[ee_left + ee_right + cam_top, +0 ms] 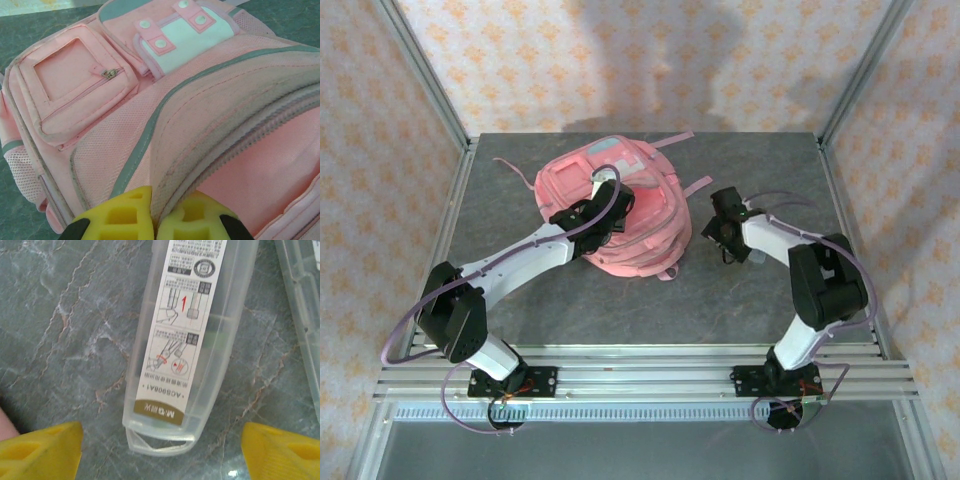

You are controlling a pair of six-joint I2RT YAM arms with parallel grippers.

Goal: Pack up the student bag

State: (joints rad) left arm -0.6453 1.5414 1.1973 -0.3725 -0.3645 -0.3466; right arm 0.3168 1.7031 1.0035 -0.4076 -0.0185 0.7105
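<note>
The student bag (pixel 640 210), pink with front zip pockets and a light blue and white patch (pixel 187 37), lies flat in the middle of the table. My left gripper (pixel 603 215) rests on top of it. Its yellow fingertips (pixel 125 217) are shut on a fold of the bag's fabric beside the main zip (pixel 260 132). My right gripper (pixel 725 228) hovers over the table just right of the bag, pointing down and open. A clear plastic case (pixel 186 345) with a printed label lies on the table between its fingers (pixel 42 452), untouched.
A second clear plastic piece (pixel 303 315) lies just right of the case. The grey marble-patterned table (pixel 520 300) is fenced by a metal frame and patterned walls. A bag strap (pixel 695 187) trails toward the right gripper.
</note>
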